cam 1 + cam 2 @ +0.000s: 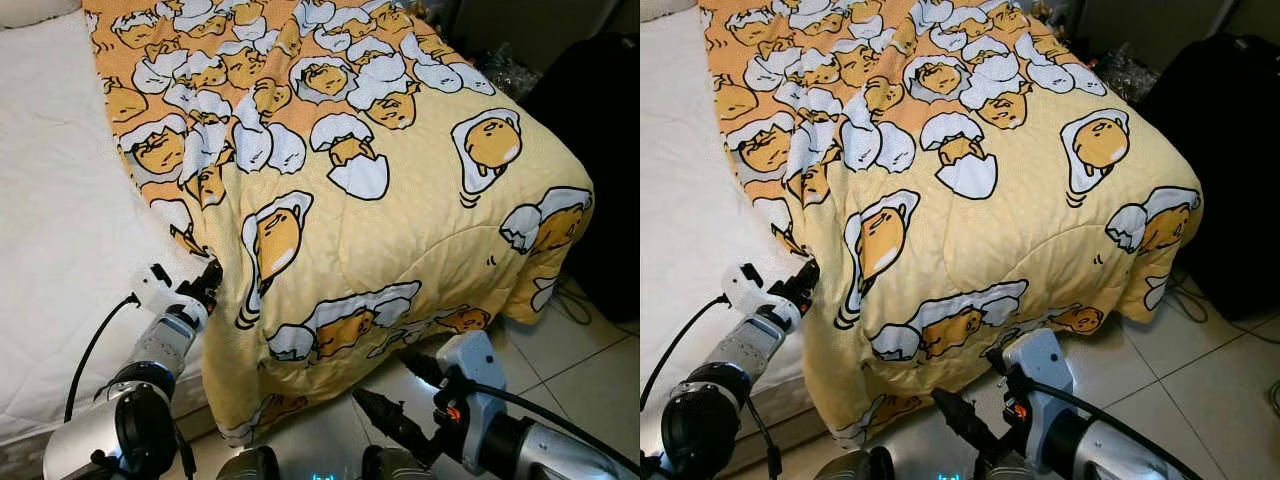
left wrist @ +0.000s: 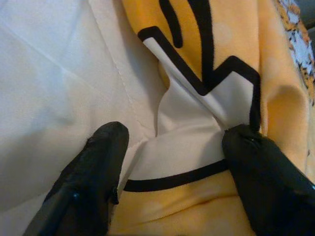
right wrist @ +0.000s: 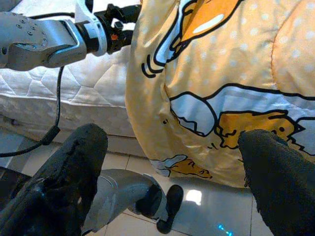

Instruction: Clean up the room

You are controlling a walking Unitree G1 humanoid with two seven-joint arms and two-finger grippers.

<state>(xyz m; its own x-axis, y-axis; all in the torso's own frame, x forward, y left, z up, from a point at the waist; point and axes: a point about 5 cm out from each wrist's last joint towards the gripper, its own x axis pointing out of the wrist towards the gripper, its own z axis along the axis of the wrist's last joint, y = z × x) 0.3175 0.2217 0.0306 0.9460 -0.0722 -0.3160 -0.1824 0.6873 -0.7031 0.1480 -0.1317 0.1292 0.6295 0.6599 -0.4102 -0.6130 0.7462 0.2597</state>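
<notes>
The quilt [image 1: 340, 180] covers the bed [image 1: 50, 230] from 12 o'clock down to 5 o'clock, its yellow end hanging over the foot of the bed toward the floor [image 1: 590, 370], with bare white mattress left at 9 o'clock. The left end effector [image 1: 208, 280] sits at 8 o'clock against the quilt's side edge, fingers [image 2: 93, 167] set wide with a fold of the fabric between them. The right end effector [image 1: 400, 395] hovers at 5 o'clock just below the hanging end, spread wide and holding nothing.
</notes>
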